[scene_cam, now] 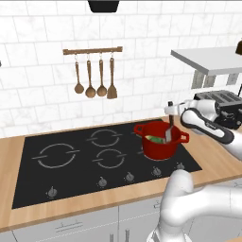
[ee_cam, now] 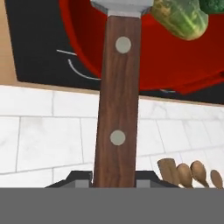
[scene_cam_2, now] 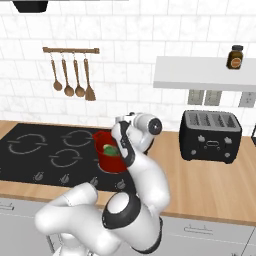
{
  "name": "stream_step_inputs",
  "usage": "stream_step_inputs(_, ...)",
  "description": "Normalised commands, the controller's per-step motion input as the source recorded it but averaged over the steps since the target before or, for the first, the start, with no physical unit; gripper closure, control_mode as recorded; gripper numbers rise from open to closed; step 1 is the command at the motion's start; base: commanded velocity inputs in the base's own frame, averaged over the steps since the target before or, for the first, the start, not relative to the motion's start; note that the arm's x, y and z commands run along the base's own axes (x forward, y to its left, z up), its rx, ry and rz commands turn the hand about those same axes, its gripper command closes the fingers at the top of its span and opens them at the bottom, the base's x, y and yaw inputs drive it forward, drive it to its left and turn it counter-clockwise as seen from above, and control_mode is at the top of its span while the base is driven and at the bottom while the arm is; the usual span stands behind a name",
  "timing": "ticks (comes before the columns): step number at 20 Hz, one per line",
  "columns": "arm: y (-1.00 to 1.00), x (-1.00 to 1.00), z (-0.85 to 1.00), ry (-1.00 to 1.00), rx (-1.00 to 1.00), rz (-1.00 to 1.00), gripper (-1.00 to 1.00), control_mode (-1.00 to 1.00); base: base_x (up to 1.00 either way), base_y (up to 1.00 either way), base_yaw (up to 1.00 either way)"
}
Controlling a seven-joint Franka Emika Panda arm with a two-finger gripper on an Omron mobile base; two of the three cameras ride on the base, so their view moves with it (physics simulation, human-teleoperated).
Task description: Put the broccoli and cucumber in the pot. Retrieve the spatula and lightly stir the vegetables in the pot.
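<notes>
The gripper [ee_cam: 114, 183] clamps the spatula [ee_cam: 117, 100] by its brown riveted handle, blade end dipped into the red pot [scene_cam: 159, 147]; the pot sits on the black hob [scene_cam: 71, 165] at its front right corner; the cucumber [ee_cam: 181, 17] lies inside, beside what looks like the broccoli [ee_cam: 214, 4], cut off by the frame; wooden spoons [scene_cam: 94, 78] hang on the tiled wall; a toaster [scene_cam_2: 211, 136] stands on the counter.

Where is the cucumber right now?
The cucumber lies inside the red pot on the stove's right side, next to the spatula blade, as the hand view shows.
</notes>
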Motion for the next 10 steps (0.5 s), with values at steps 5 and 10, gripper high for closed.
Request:
stream_step_inputs(5,0.02,0.13,-0.09,-0.35,0.0,0.04,1.0,-1.0,0.0,0.0,0.0)
stream_step_inputs(10,0.02,0.05,-0.08,-0.3,0.0,0.02,1.0,-1.0,0.0,0.0,0.0)
